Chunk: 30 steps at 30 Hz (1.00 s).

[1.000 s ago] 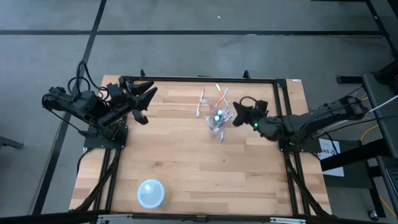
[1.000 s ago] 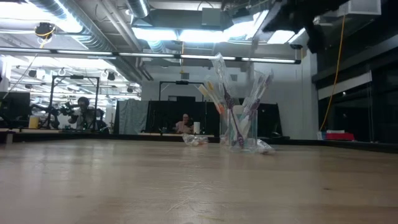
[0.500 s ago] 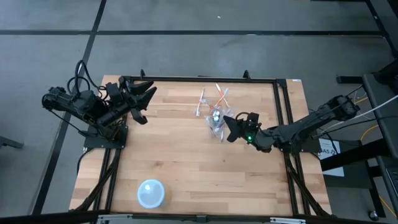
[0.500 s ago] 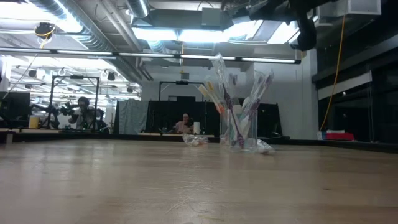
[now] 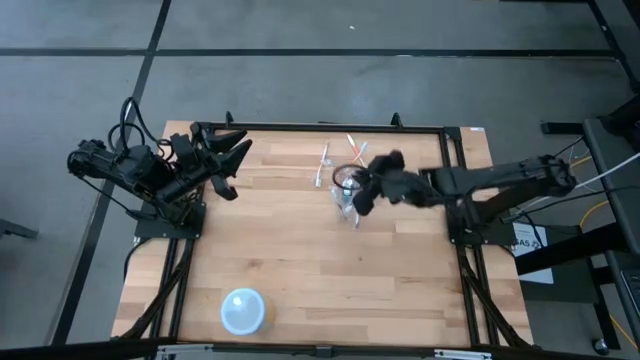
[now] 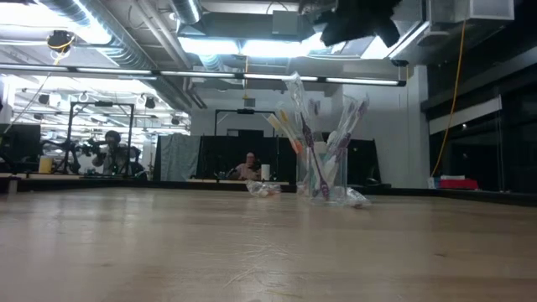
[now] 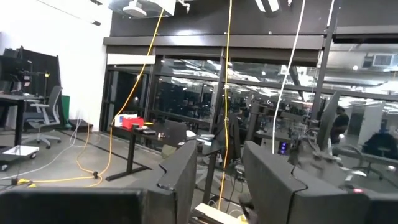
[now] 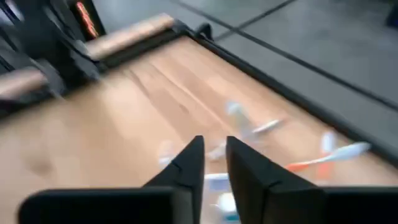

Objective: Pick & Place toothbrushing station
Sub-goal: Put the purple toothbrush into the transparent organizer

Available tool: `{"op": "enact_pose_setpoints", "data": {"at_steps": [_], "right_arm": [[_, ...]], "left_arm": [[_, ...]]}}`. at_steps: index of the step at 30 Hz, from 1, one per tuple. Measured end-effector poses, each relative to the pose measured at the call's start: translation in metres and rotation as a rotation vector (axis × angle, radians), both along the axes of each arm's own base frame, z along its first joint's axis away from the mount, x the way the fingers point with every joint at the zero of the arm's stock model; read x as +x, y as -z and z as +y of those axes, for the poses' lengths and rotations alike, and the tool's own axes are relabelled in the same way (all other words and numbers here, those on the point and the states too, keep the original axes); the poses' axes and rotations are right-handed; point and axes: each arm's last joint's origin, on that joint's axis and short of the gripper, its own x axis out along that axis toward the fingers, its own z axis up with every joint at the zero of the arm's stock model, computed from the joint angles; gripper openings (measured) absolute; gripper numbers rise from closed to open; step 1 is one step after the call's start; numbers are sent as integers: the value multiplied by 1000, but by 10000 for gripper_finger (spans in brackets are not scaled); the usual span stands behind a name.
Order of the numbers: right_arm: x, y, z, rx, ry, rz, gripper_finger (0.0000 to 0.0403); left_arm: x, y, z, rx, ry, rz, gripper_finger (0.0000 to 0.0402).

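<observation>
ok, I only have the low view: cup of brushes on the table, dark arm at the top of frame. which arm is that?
Observer: The right one. In the high view the right gripper reaches in from the table's right side and overlaps the clear cup.
Operator: holding anything?
Observer: No. Its wrist view shows the fingers slightly apart, with only the blurred cup and brushes below in the gap.
Operator: and the left arm?
Observer: It waits at the table's far left corner, with the left gripper open and well away from the cup.
</observation>
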Motion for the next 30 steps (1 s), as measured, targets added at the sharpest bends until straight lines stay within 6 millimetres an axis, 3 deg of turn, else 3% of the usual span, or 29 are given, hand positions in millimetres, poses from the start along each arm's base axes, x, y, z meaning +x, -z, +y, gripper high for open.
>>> {"op": "enact_pose_setpoints", "data": {"at_steps": [5, 9, 13, 21, 30], "right_arm": [[13, -18, -26, -72, -86, 112, 123], [22, 3, -40, -38, -208, 277, 173], [25, 25, -42, 55, -297, 427, 210], [30, 35, -43, -50, -426, 524, 217], [40, 53, -61, -75, -432, 608, 217]], "left_arm": [[0, 0, 0, 20, 9, 7, 127], [0, 0, -1, 22, 12, 7, 127], [-2, 0, -5, 47, 24, 24, 127], [-6, 1, -11, 59, -37, 91, 127], [-7, 2, -13, 51, -54, 106, 127]]}}
